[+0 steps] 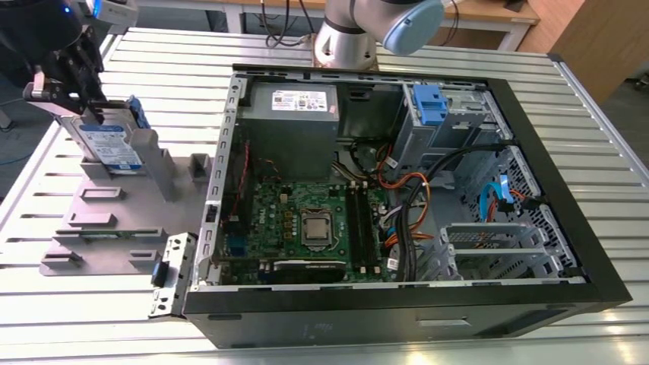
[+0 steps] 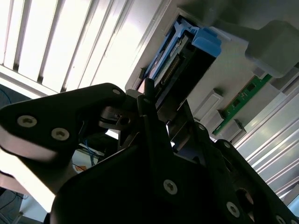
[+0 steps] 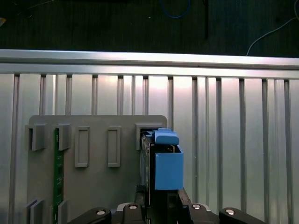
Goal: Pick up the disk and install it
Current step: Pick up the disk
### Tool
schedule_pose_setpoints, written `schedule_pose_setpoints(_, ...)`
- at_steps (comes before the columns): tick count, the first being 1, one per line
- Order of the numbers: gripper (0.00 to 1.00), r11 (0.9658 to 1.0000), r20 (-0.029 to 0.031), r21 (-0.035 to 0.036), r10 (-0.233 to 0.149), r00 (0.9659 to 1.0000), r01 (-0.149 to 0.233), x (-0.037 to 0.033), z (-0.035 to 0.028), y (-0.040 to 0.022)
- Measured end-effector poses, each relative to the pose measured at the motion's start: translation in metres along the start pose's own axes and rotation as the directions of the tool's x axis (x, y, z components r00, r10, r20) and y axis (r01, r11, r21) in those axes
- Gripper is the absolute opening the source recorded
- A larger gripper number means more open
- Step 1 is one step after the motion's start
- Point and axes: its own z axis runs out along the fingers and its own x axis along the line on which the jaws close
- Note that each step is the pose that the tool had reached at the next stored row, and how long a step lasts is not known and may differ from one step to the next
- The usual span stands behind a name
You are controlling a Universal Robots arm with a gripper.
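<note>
We see the flat silver-grey disk [image 1: 108, 144] in its blue plastic carrier frame standing upright in the grey slotted plastic stand [image 1: 96, 228], upper left of the exterior view. The black tool [image 1: 91, 110] is at its top edge, clenched on the disk.

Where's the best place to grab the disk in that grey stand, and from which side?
I'd grip the disk at its top edge, from straight above, across its flat faces: it stands upright on edge, its lower part slotted in the grey stand.
</note>
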Motion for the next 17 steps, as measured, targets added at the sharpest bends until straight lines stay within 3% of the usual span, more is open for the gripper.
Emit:
schedule_pose_setpoints(5,0.35,1.0,0.0,0.0001,0.0,1.0,0.0,0.0,-0.0013,0.0001)
schedule_pose_setpoints(10,0.35,1.0,-0.0001,-0.0001,0.0,1.0,0.0,-0.0006,-0.0097,0.0003)
schedule_pose_setpoints(17,0.35,1.0,0.0,0.0001,0.0,1.0,0.0,-0.0006,-0.01,0.0003)
